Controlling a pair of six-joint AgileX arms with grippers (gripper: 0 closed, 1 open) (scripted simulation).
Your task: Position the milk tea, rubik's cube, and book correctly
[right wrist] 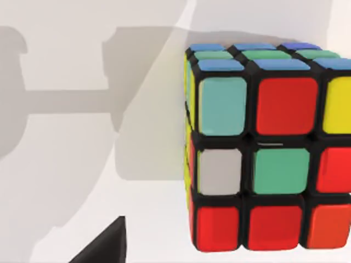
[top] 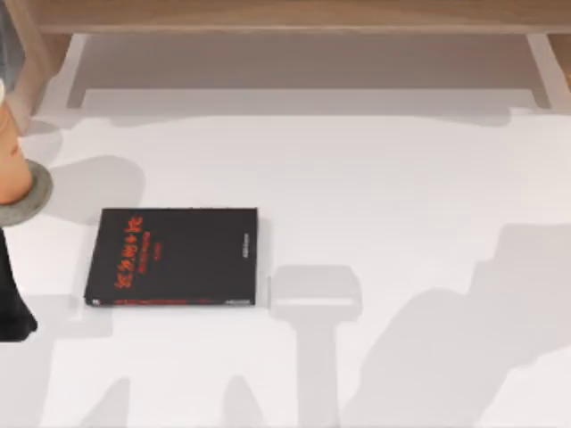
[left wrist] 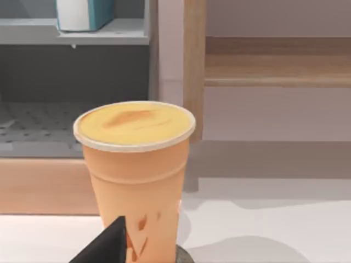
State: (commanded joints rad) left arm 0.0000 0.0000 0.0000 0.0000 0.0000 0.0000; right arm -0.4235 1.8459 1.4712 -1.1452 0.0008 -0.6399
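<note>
The milk tea point(top: 11, 152), a tall orange-brown cup with a paler top, stands upright on a flat grey coaster point(top: 31, 198) at the table's far left edge. In the left wrist view the milk tea point(left wrist: 137, 175) is close ahead, and a dark part of my left gripper point(left wrist: 107, 246) overlaps its lower side. The left arm point(top: 13, 308) shows as a dark shape just in front of the cup. The rubik's cube point(right wrist: 269, 159) rests on the white table near my right gripper point(right wrist: 104, 246). A white and light-blue object point(left wrist: 85, 13) stands on a grey shelf; it is not the book.
A black book with red lettering point(top: 174, 259) lies flat left of the table's middle. A wooden shelf unit point(top: 294, 18) runs along the back edge, with a wooden post point(left wrist: 194, 71) behind the cup. Arm shadows fall across the white table point(top: 401, 178).
</note>
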